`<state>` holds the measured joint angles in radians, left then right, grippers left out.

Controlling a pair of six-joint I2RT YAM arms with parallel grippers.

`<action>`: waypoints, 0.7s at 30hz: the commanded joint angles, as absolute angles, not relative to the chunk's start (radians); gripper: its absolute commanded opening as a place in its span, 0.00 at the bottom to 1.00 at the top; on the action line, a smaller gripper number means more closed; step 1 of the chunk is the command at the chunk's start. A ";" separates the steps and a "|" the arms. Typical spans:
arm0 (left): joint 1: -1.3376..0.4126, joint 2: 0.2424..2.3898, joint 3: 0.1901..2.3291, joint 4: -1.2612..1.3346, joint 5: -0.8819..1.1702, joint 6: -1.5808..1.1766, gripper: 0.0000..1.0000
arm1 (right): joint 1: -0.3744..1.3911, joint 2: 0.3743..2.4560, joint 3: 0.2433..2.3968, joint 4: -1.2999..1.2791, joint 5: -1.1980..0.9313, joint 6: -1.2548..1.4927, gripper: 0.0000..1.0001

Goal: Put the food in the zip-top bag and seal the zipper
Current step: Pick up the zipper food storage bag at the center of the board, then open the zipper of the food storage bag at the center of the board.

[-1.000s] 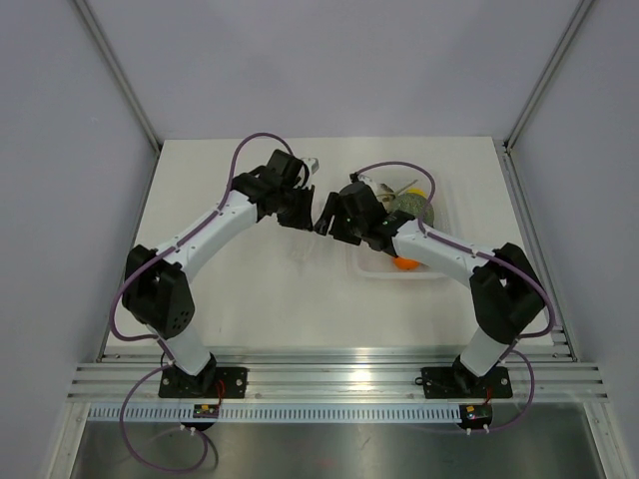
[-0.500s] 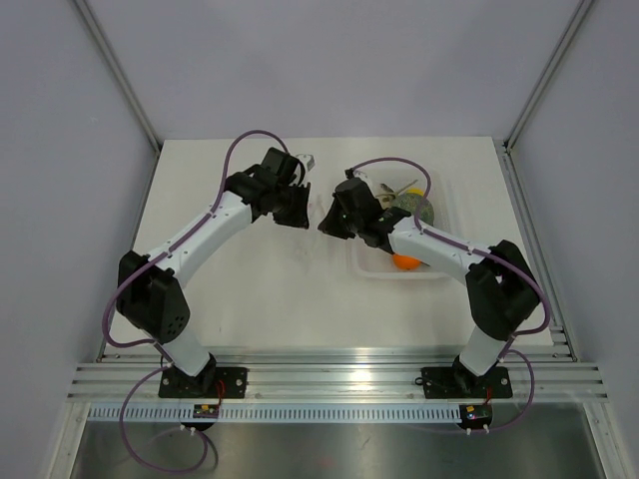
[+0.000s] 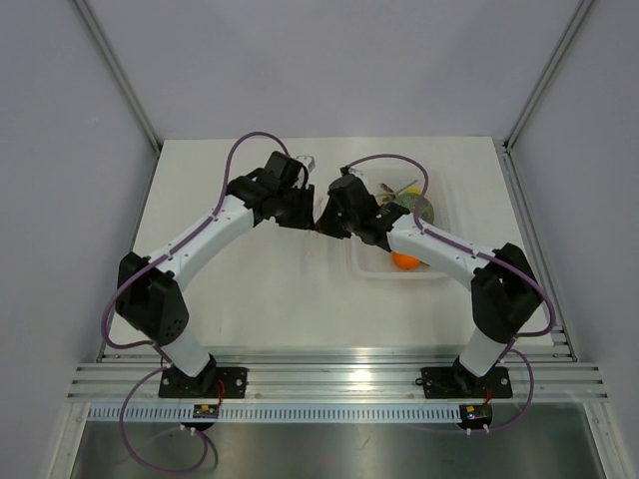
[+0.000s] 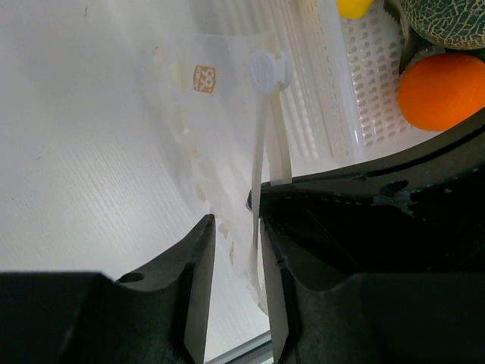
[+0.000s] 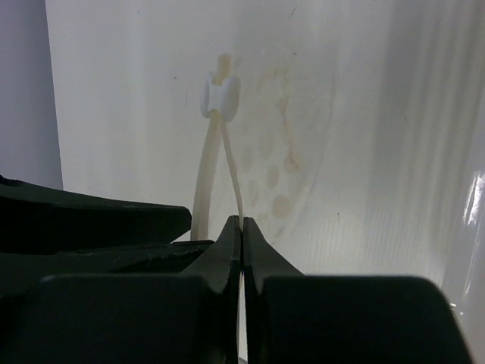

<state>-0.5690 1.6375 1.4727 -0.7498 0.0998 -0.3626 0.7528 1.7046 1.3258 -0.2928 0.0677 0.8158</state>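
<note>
From my station, the white desk (image 3: pixel 250 289) is the biggest thing in view. Both arms reach in from the near edge and meet over its far half, about midway between the left and right edges. The clear tray (image 3: pixel 399 278) sits toward the far right corner. It holds the grey-green melon (image 3: pixel 419 208), the orange (image 3: pixel 405 261) on its near side, and the yellow lemon (image 3: pixel 405 187) on its far side, so the food is in the tray and outside the bag.

The left gripper (image 3: pixel 302 210) and the right gripper (image 3: pixel 324 218) are almost touching, just left of the tray. On my left wrist feed the left gripper (image 4: pixel 236 227) shows a narrow gap between its fingers. One zipper strip runs down that gap along the inner face of one finger, and I can't see the fingers pressing on it. On the right wrist feed the right gripper (image 5: pixel 241 224) has its fingers pinched tight on the other strip.

The zip-top bag (image 4: pixel 220 121) hangs at the grippers above the desk, beside the tray's left wall. Its zipper (image 4: pixel 261 152) splits into two strips that join at the white slider (image 4: pixel 265 72).
</note>
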 commanded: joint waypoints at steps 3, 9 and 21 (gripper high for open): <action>-0.578 1.594 1.451 -0.693 0.068 -0.385 0.33 | 0.764 1.661 1.367 -0.314 0.091 0.844 0.00; -0.581 1.611 1.445 -0.710 0.043 -0.385 0.08 | 0.762 1.640 1.356 -0.336 0.119 0.839 0.00; -0.581 1.638 1.433 -0.713 -0.015 -0.359 0.12 | 0.764 1.586 1.321 -0.338 0.103 0.804 0.00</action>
<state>-0.5774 1.6367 1.4456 -0.7391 0.0025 -0.3649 0.7532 1.6199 1.3235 -0.3481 0.0959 0.8082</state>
